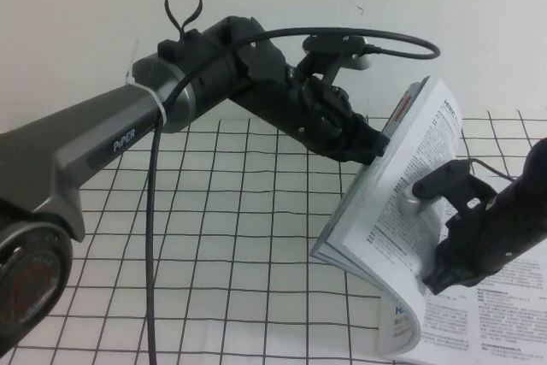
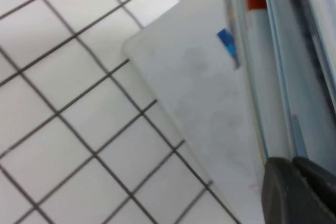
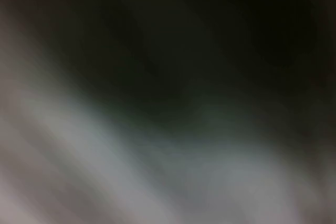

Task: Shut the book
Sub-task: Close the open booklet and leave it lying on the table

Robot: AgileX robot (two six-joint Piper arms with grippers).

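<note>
Book (image 1: 425, 138) between end effectors, left (image 1: 374, 148), right (image 1: 425, 232)

Your book (image 1: 402, 203) is smooth paper; the left gripper (image 1: 372, 147) behind its raised half and the right gripper (image 1: 434, 230) on the printed side look matt black plastic.

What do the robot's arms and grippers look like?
Left arm: grey and black rounded links, white PiPER lettering, white zip tie, black cable looping overhead. Black left gripper sits at the book's raised cover. Right arm and right gripper, lower right against the pages, are black.
</note>
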